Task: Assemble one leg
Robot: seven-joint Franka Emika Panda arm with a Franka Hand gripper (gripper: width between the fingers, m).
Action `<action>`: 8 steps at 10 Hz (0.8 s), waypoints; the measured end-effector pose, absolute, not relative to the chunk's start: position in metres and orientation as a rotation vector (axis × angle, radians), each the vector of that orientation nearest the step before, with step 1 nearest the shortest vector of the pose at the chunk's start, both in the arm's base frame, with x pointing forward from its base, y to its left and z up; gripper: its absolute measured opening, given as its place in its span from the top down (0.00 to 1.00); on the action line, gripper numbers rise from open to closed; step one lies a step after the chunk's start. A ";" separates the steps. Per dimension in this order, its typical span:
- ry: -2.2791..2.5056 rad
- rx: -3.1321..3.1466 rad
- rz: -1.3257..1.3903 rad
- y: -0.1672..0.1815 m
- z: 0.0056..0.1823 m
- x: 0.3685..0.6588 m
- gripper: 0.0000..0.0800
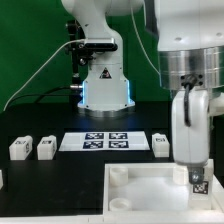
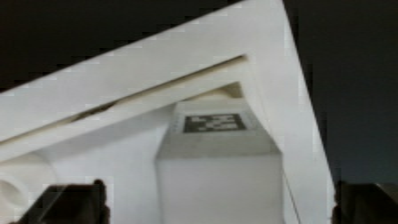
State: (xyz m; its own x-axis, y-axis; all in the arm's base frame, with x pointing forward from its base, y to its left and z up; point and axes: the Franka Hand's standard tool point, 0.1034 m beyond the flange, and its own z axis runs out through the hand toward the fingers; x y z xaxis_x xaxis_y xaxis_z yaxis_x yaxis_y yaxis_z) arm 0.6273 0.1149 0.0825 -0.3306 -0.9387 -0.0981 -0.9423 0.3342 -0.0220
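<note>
We see the arm's two-finger gripper (image 1: 196, 180) low over the large white square plastic panel with raised corner knobs (image 1: 140, 190), at the exterior view's right. Between its fingers stands the leg (image 2: 221, 160), a small white plastic block-shaped post with a square black-and-white tag on one face. In the wrist view the dark fingertips (image 2: 71, 203) sit apart on either side of the post, though whether they actually press it we cannot tell. The leg stands upright against the panel's angled edge. We judge it light, rigid and smooth, so likely a little slippery; the flat opposite sides, low on the body, look the best place to hold. Three similar small white posts (image 1: 46, 148) lie loose on the black table (image 1: 40, 185), near the marker board (image 1: 105, 141).
</note>
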 end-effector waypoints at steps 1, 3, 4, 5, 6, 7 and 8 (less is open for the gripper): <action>2.470 -1.758 0.049 0.121 0.089 0.624 0.19; 2.451 -1.765 0.046 0.129 0.097 0.618 0.19; 2.448 -1.772 0.056 0.133 0.100 0.617 0.19; 2.452 -1.779 0.067 0.133 0.100 0.616 0.19; 2.451 -1.782 0.067 0.133 0.099 0.616 0.19; 2.450 -1.785 0.067 0.133 0.099 0.615 0.19; 2.449 -1.787 0.067 0.133 0.098 0.615 0.19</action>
State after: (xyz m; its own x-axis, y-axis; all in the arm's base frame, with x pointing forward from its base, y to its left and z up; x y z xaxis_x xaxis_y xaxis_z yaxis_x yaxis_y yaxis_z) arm 0.6153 0.1334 0.0983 -0.3016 -0.9466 -0.1143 -0.9514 0.3066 -0.0289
